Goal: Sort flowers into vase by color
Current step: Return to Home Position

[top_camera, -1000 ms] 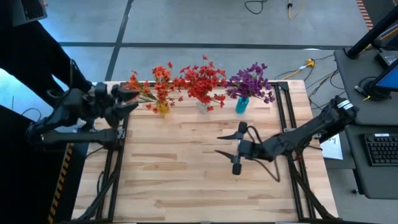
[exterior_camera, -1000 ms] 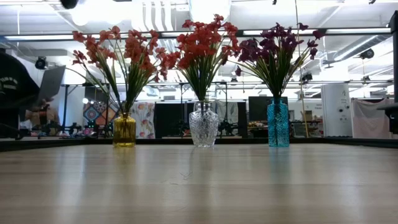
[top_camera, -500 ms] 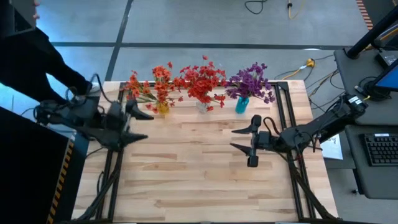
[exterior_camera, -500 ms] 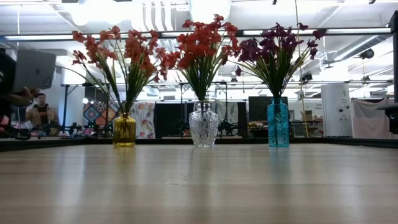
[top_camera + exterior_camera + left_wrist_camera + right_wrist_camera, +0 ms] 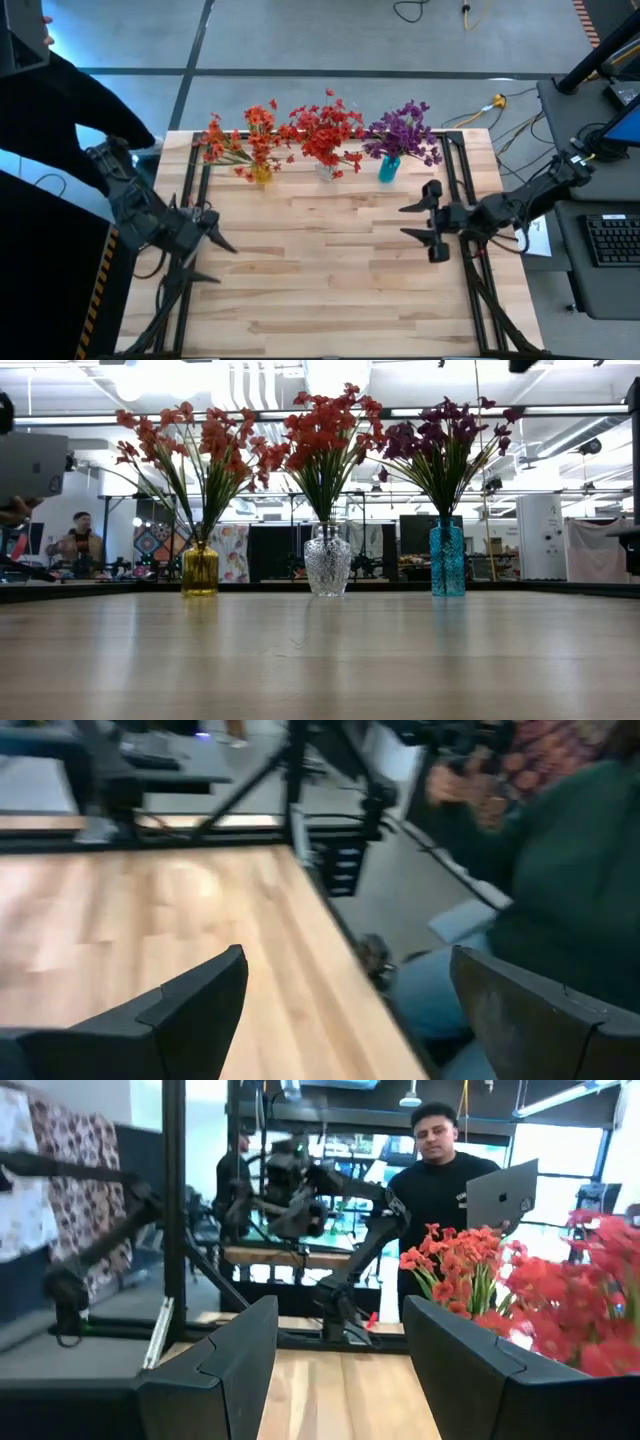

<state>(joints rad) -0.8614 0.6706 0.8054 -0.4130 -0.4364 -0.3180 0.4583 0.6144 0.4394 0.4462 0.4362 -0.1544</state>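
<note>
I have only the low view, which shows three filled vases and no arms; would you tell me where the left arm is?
Observer: The left claw is open and sits by the left edge of the table, well clear of the yellow vase.
Operator: Thank you. And the right arm?
Observer: The right claw is open too. It is over the table's right side, apart from the blue vase.
Operator: Is anyone close to the arms?
Observer: Yes. A person in dark clothes stands just off the table's left side, beside the left arm, holding a laptop.
</note>
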